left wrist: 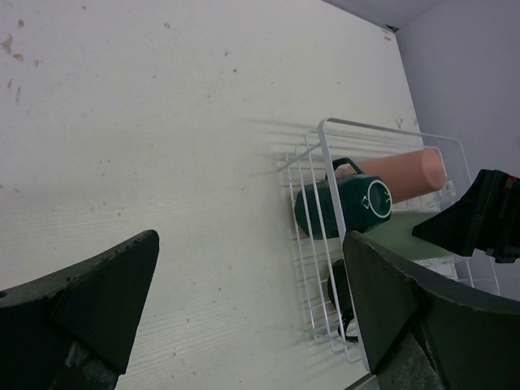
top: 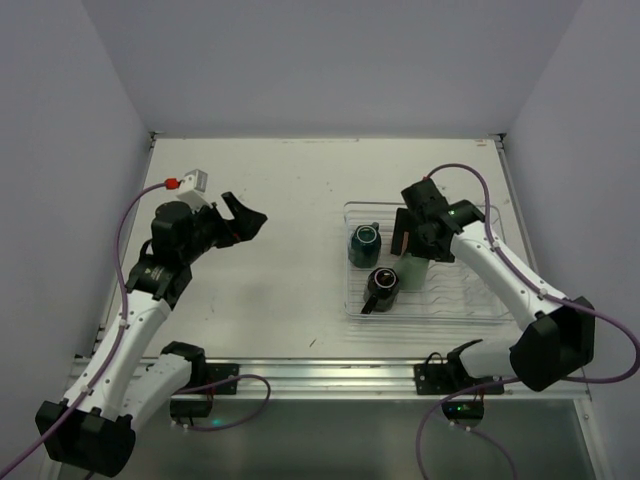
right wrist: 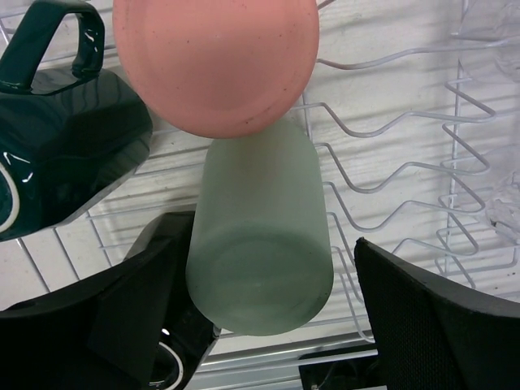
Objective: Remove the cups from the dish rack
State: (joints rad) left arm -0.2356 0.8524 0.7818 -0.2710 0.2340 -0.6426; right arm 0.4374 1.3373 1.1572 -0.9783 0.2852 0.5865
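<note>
The right gripper (right wrist: 262,244) is over the dish rack (right wrist: 390,203) with its fingers (right wrist: 439,317) released. The pale green tumbler (right wrist: 260,268) lies between them, with a gap showing at one finger. The pink tumbler (right wrist: 215,61) lies just past the fingertips. The dark teal mug (right wrist: 57,146) sits outside the finger at the view's left, near the black mug (top: 382,285). The left gripper (left wrist: 244,276) is spread wide and empty over the table (left wrist: 162,122), with the rack well ahead of its fingers.
</note>
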